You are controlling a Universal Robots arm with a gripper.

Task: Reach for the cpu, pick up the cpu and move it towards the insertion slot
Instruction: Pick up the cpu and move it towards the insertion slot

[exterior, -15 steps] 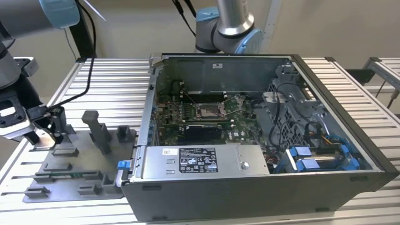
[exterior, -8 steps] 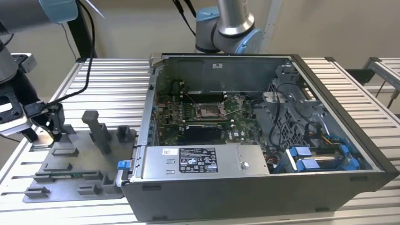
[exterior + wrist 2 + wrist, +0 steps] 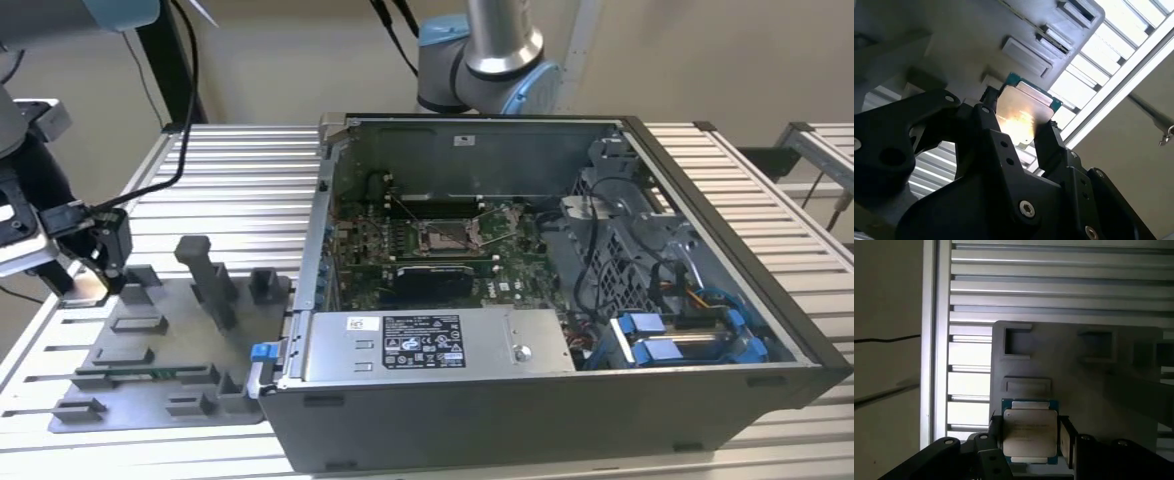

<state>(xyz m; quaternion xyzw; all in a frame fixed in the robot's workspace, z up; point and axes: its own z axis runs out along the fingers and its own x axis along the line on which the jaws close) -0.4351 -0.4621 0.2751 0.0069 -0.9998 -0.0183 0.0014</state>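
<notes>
The cpu [image 3: 1030, 432] is a flat square chip with a silvery top and a green rim, seen in both wrist views [image 3: 1021, 112]. My gripper [image 3: 1031, 436] has a black finger pressed against each of two opposite edges, shut on it. In the exterior view the gripper [image 3: 87, 275] hangs over the far corner of the grey fixture tray [image 3: 160, 390], at the exterior view's left. The insertion slot [image 3: 447, 237], a shiny square socket on the green board, lies inside the open computer case, well off toward the exterior view's right. I cannot tell whether the cpu is clear of the tray.
The open computer case [image 3: 694, 390] fills the exterior view's right, with a power supply [image 3: 427, 345] at its near wall and cables beside the board. Upright grey posts [image 3: 200, 270] stand on the tray between gripper and case. Another arm's base [image 3: 487, 60] stands behind the case.
</notes>
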